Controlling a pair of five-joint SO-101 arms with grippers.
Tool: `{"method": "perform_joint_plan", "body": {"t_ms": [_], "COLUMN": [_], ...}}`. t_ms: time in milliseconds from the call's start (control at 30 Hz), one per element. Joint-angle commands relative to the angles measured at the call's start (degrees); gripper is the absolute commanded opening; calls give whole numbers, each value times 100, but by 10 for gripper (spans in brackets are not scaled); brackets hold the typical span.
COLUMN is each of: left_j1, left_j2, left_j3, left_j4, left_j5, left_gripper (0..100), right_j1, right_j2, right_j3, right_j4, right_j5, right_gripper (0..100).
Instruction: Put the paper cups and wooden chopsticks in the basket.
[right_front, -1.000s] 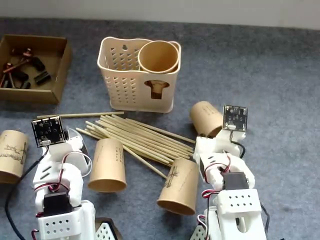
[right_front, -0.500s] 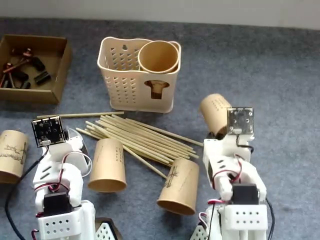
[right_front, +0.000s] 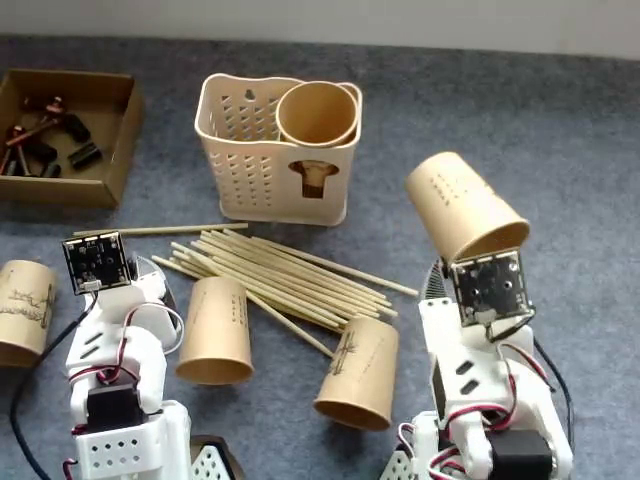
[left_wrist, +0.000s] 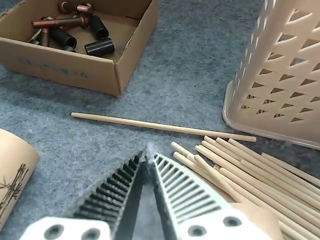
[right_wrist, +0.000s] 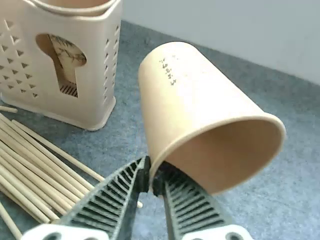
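While the right gripper (right_wrist: 150, 176) pinches the rim of a tilted paper cup (right_wrist: 200, 115) between nearly closed jaws, the left gripper (left_wrist: 148, 156) sits pressed together on nothing, beside the wooden chopsticks (left_wrist: 240, 170); beyond stands the basket (right_front: 250, 170), one cup (right_front: 317, 112) inside.

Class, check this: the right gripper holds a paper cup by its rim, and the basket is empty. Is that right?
No. The basket is not empty: a paper cup stands in it, as the high view shows. The right gripper does hold a second cup by its rim.
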Motion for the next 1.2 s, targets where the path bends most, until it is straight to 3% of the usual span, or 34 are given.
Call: {"method": "perform_joint_plan", "body": {"t_ms": [0, 167, 600, 833, 1167], "left_j1": [-66, -66, -66, -66, -66], "left_j2": [-40, -40, -40, -40, -40], "left_j3": [-40, -40, -22, -22, -22], "left_j4": [-105, -97, -97, -97, -97], "left_j5": [0, 0, 0, 0, 0], "left_gripper": [11, 11, 11, 11, 11], "right_j1": [31, -48, -1393, -1587, -1736], "right_j2": [418, 1305, 3855, 4848, 5921], "right_j3": [-892, -1859, -3969, -4558, -5156], "right_j4": [57, 13, 13, 13, 13], "right_j5": [97, 290, 404, 440, 1169], "right_gripper": [6, 6, 6, 6, 6]}}
